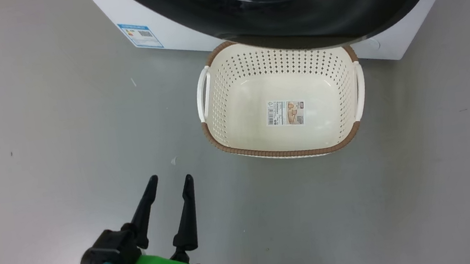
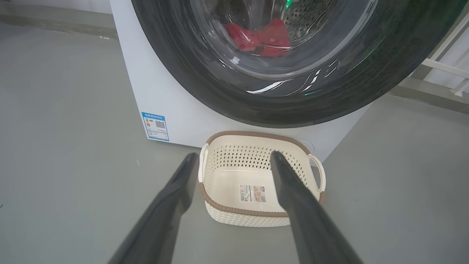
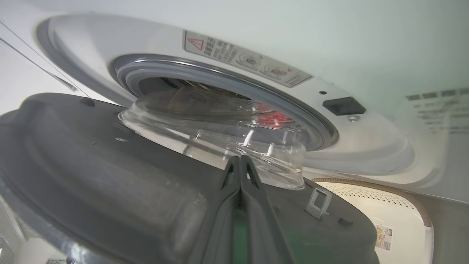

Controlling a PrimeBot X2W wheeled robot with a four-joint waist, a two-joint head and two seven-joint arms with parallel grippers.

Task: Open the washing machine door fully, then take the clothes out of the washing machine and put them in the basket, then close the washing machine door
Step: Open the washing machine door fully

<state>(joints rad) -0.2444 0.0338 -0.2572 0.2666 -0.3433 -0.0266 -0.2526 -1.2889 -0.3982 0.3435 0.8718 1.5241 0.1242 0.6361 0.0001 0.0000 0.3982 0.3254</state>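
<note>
The washing machine point(image 1: 184, 25) stands at the top of the head view, its black-rimmed door point(image 1: 337, 14) swung partly out over the cream basket point(image 1: 283, 153), which holds nothing. Red clothes point(image 2: 262, 36) lie in the drum behind the door's glass; they also peek past the grey ring as red clothes point(image 3: 273, 118). My right gripper point(image 3: 240, 159) is shut, its tips against the door's inner face point(image 3: 91, 165) beside the glass bowl point(image 3: 220, 135) and left of the metal latch point(image 3: 318, 201). My left gripper point(image 1: 170, 179) hangs open over the floor, short of the basket point(image 2: 238, 211).
Grey floor surrounds the basket on three sides. A blue label point(image 1: 140, 35) marks the washer's lower left front. A white rail frame point(image 2: 447, 62) stands to the washer's right. The black latch socket point(image 3: 343, 105) sits on the washer's front by the ring.
</note>
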